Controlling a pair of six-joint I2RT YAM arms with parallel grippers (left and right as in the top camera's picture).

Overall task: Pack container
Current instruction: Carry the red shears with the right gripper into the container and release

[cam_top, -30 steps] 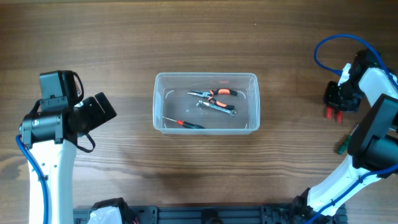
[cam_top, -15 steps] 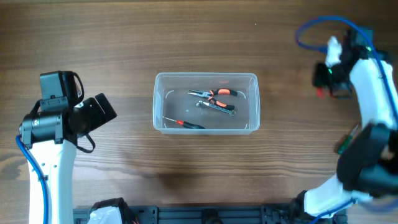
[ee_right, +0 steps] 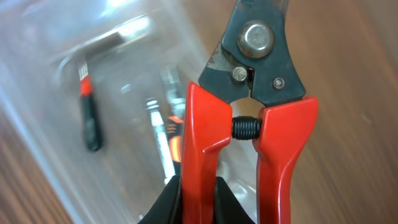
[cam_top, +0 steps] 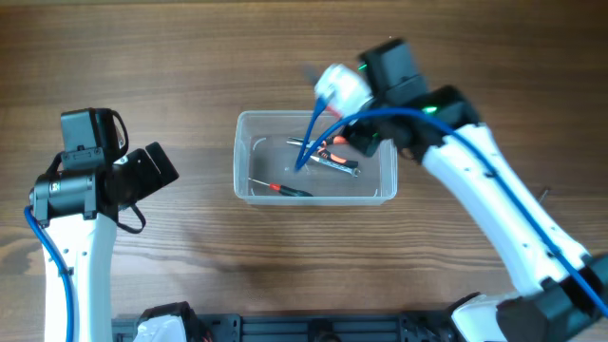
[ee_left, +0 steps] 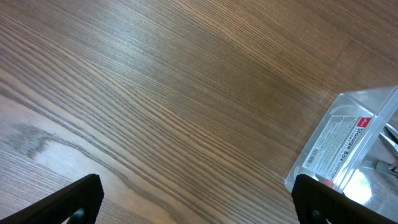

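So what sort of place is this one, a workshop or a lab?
Probably a robot test bench rather than a workshop: a wood-grain table, a clear container holding a screwdriver, and red-handled cutters in the right gripper.

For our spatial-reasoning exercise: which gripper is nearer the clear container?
Right. The right gripper, holding red-handled cutters, hangs over the right end of the container; the left gripper sits off to its left, apart from it.
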